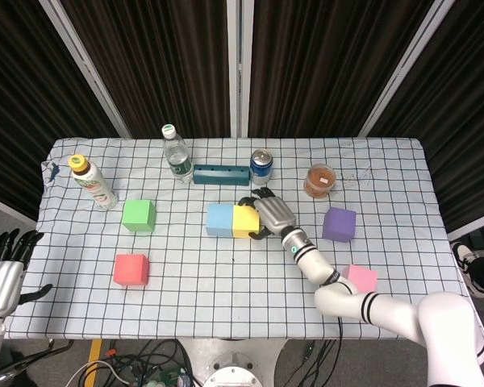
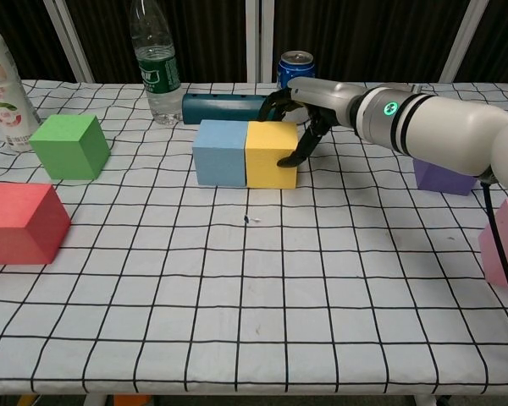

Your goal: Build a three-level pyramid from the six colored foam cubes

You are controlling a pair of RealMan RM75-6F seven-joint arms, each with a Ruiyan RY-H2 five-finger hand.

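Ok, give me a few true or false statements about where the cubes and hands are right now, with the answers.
1. The yellow cube touches the blue cube. True.
2. The right hand grips the purple cube. False: it grips the yellow cube.
3. The green cube sits on the red cube. False: both lie apart on the table.
4. The left hand holds nothing. True.
5. The pink cube is stacked. False: it rests alone.
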